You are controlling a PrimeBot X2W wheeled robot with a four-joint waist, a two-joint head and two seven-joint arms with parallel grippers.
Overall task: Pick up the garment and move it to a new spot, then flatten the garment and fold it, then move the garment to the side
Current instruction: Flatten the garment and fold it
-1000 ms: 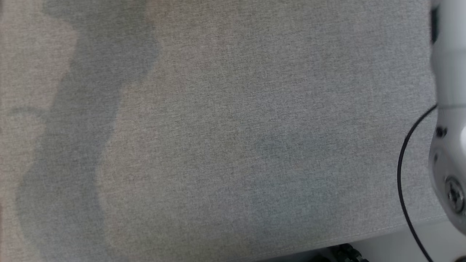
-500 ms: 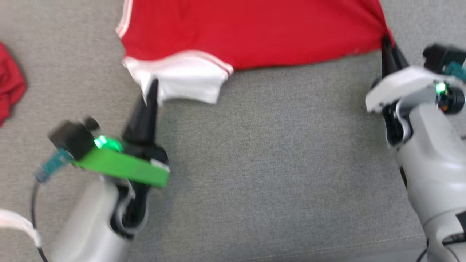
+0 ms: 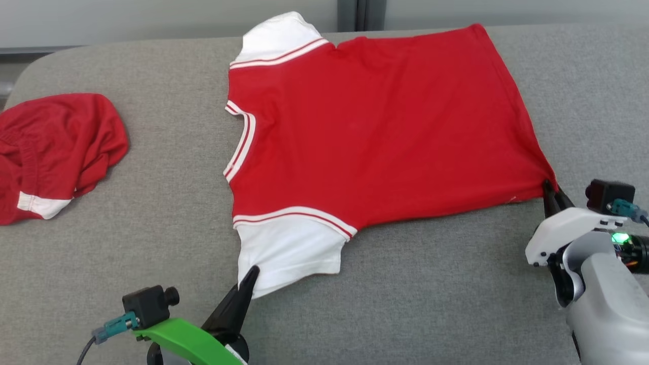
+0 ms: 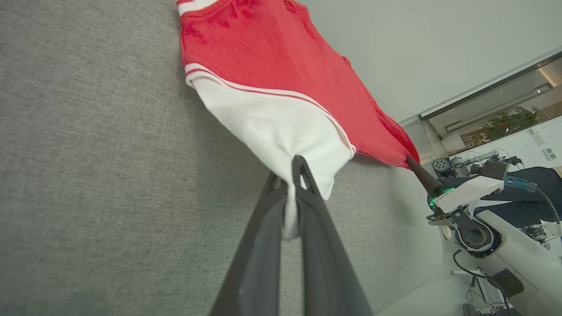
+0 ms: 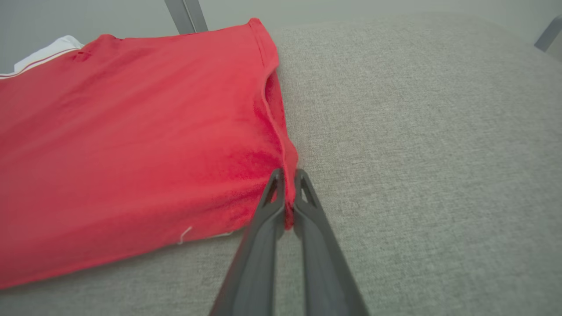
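Camera's tilted up, whole shirt (image 3: 375, 137) showing now, lying flat just beyond: left gripper (image 3: 252, 274) pinches the near white sleeve (image 3: 289, 248), right gripper (image 3: 549, 188) clamps its hem corner

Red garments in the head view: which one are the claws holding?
The flat shirt, pinched by left claw and right claw; the crumpled garment lies apart, untouched.

Bright, even, diffuse light throughout; shadows are faint, one soft patch beside the white sleeve (image 4: 281, 131) just beyond the left jaws. The head view is sharp. Both wrist views bend at their edges; jaws blur nearest the lens; the right wrist view looks hazy.
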